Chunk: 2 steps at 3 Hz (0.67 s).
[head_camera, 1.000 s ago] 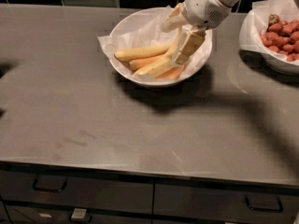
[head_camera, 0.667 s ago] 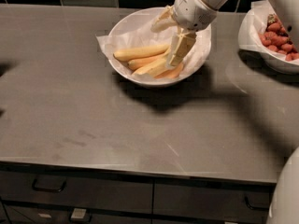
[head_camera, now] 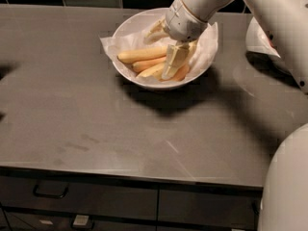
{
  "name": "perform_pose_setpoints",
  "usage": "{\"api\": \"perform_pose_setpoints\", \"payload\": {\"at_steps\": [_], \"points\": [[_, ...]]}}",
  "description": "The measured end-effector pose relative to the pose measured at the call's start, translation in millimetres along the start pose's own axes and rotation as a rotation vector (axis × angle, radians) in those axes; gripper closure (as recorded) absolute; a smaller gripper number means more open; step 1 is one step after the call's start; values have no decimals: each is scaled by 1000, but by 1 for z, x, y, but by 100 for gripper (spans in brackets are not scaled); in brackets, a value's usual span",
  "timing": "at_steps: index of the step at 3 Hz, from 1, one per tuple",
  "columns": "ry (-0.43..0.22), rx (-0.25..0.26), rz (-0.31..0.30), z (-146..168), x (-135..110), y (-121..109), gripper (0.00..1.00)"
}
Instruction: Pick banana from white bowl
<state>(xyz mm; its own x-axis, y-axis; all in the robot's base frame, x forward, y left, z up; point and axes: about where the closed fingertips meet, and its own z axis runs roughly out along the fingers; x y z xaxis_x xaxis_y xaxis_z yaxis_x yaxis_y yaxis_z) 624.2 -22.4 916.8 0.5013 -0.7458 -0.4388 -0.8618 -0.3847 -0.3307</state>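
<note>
The white bowl (head_camera: 126, 30), lined with crinkled white paper, stands at the back middle of the grey counter. Four bananas lie in it. The thick pale-yellow banana (head_camera: 141, 55) lies uppermost, with a slimmer one, a shorter one and a fourth one below it. My gripper (head_camera: 166, 46) is down inside the bowl at the bananas' right ends. Its fingers are spread, one finger (head_camera: 174, 61) lying over the bananas and the other at the bowl's back. It holds nothing. The bananas' right ends are hidden behind it.
My white arm (head_camera: 269, 13) reaches in from the upper right and covers most of a second white bowl (head_camera: 256, 38) at the counter's right. Dark tiles run behind the counter. Drawers with handles (head_camera: 48, 192) sit below its front edge.
My gripper has moved left across the bowl, toward the bananas' middle. The arm has swung further into view and now hides most of the right-hand bowl.
</note>
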Motion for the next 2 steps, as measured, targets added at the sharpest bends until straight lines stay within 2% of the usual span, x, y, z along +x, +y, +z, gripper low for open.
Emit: {"api": "perform_pose_setpoints", "payload": {"at_steps": [2], "points": [[-10,-55,-34,31,5,12,34]]}}
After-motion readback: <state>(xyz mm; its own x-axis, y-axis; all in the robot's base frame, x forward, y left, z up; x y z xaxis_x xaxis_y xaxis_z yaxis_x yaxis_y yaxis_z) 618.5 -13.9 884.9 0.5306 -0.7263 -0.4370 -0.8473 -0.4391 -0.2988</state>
